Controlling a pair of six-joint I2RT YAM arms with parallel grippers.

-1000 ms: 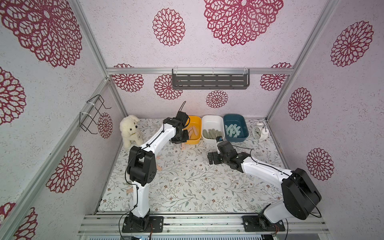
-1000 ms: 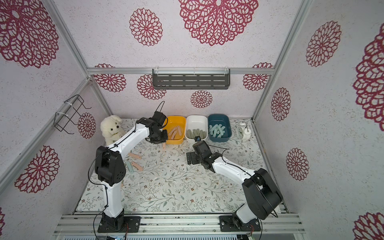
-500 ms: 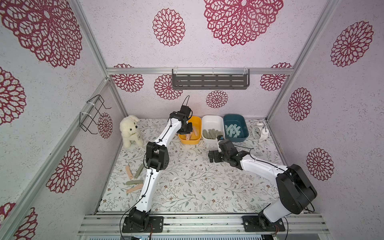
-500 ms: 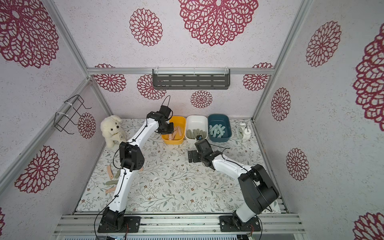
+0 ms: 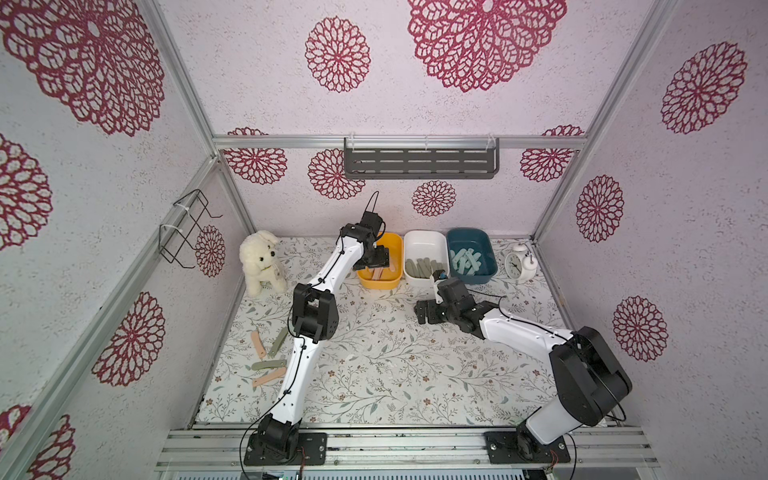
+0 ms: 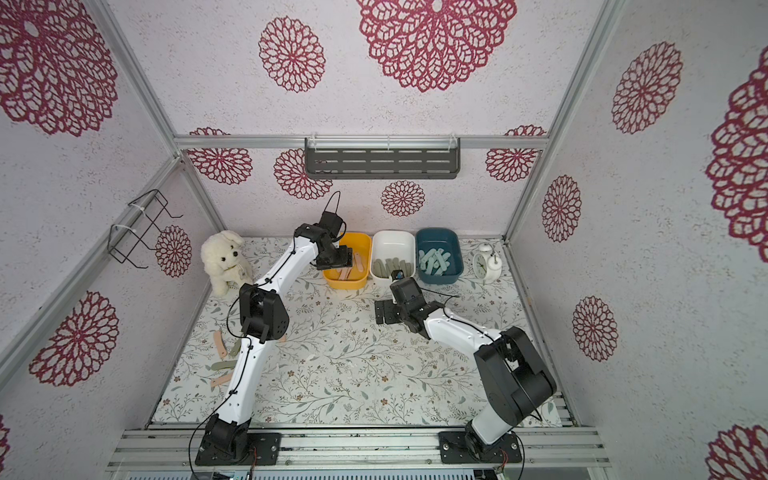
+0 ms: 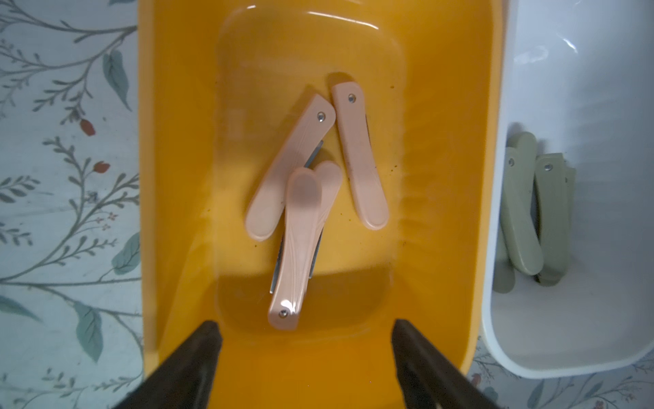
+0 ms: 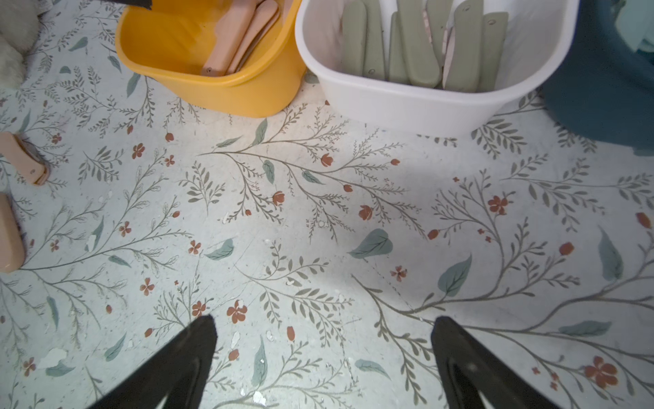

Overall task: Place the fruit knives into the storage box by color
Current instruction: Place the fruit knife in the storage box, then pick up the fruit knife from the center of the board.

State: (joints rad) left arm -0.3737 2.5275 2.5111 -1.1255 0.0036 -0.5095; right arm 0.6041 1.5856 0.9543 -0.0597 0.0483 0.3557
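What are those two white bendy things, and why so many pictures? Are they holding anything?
They are two white-and-black robot arms, each ending in a two-fingered gripper. Two pictures look down from high up, nearly the same view; the other two come from a camera on each wrist. The left gripper is open above the yellow-orange plastic tub, where peach-pink fruit knives lie. The right gripper is open over the flowery table. Neither holds anything. Olive-green knives sit in the white tub, mint-coloured knives in the dark teal tub. Several loose knives lie on the table. A fluffy white toy dog and a white alarm clock stand nearby.
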